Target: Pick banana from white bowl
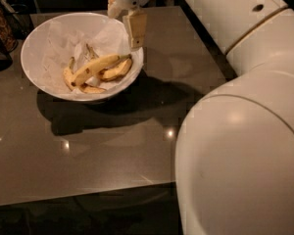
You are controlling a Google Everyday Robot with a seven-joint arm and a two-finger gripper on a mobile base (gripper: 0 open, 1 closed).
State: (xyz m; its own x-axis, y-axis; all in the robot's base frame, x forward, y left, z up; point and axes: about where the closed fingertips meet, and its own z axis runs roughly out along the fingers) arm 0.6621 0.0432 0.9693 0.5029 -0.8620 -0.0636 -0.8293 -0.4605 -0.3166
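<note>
The white bowl stands on the dark table, lined with crumpled white paper. The banana lies across its middle, long and curved, its stem toward the right rim. Shorter bananas lie beside and under it. My gripper hangs above the bowl's right rim, just above the banana's stem end. It is open and holds nothing. One beige finger points down over the rim.
The grey table carries the bowl at its far left. My large white arm fills the right side of the view. Dark objects stand at the table's left edge.
</note>
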